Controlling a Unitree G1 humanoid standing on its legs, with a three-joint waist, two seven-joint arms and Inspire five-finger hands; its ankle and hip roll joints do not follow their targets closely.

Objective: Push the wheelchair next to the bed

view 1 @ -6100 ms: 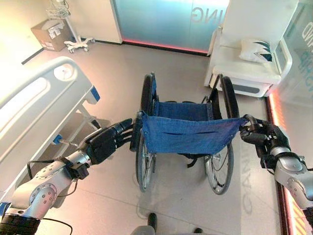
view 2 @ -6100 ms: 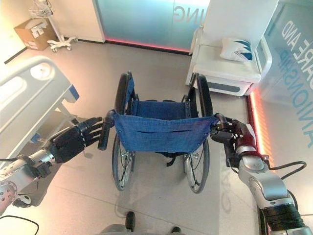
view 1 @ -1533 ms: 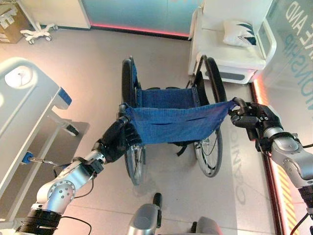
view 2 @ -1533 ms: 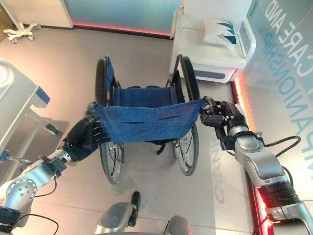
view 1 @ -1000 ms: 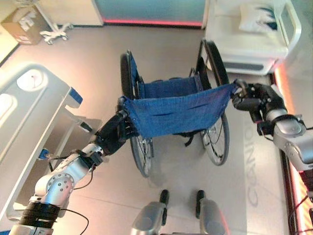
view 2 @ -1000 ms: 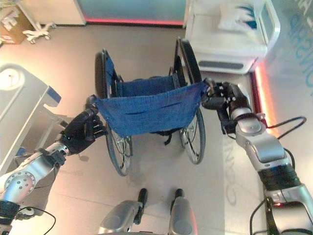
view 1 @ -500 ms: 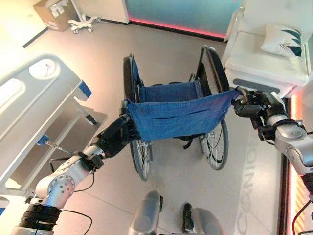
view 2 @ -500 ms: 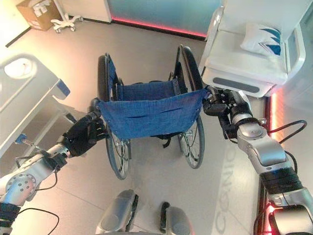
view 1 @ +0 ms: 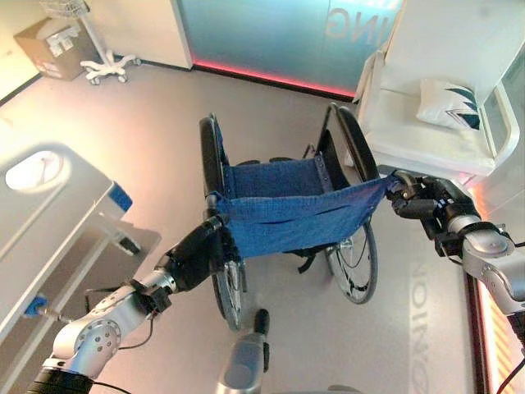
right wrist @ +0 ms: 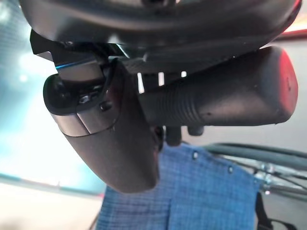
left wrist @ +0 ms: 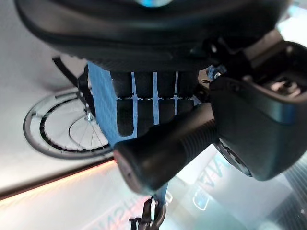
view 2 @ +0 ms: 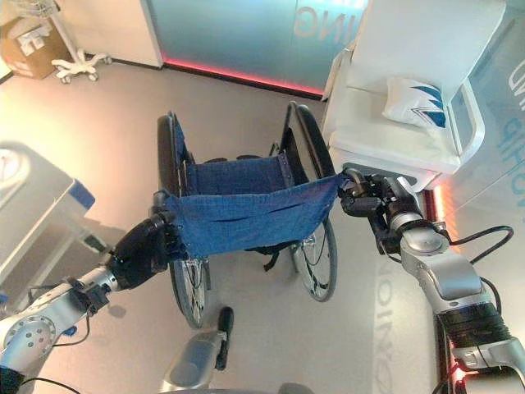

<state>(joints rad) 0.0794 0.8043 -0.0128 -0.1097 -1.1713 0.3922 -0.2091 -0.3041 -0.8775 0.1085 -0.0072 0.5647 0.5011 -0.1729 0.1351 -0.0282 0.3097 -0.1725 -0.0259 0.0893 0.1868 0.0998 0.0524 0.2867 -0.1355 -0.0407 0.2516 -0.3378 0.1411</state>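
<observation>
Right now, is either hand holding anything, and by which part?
Both hold the wheelchair by its push handles: the left hand is curled round the left handle, the right hand round the right handle.

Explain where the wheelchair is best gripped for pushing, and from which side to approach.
Grip the two ribbed push handles at the top of the wheelchair backrest, coming from behind. They stick out rearward, one per side, and suit a wrapped grasp. The left hand and right hand are each curled round one, so a forward push should steer evenly.
</observation>
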